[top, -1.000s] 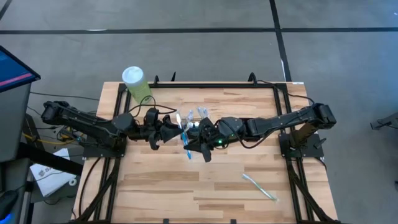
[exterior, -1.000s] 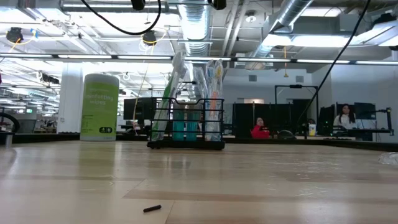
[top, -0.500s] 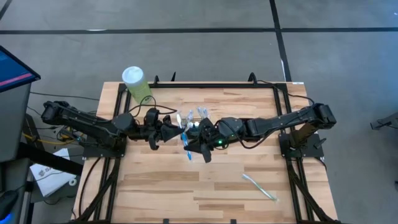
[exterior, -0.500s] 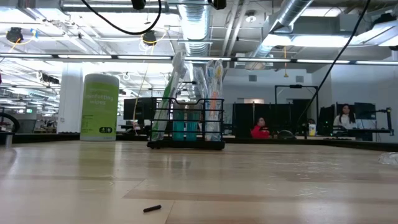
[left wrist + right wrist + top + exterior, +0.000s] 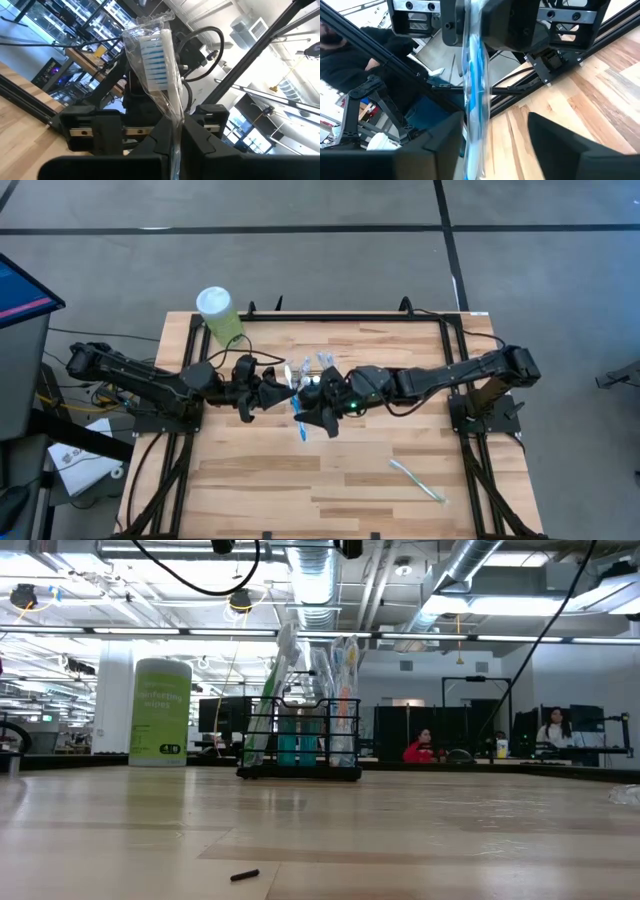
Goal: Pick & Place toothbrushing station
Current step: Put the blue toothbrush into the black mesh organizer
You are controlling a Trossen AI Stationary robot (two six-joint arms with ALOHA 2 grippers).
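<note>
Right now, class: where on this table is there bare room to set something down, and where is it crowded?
Free: the near left wood of the table, and the far right corner. Crowded: the middle, where the left gripper and right gripper meet at a wrapped toothbrush. A loose toothbrush lies near right.

caddy (image 5: 300, 737) right of canister (image 5: 160, 712)

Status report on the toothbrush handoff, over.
Left gripper shut on wrapped toothbrush. Right gripper open around it. Caddy waiting on table. Nothing in the way.
</note>
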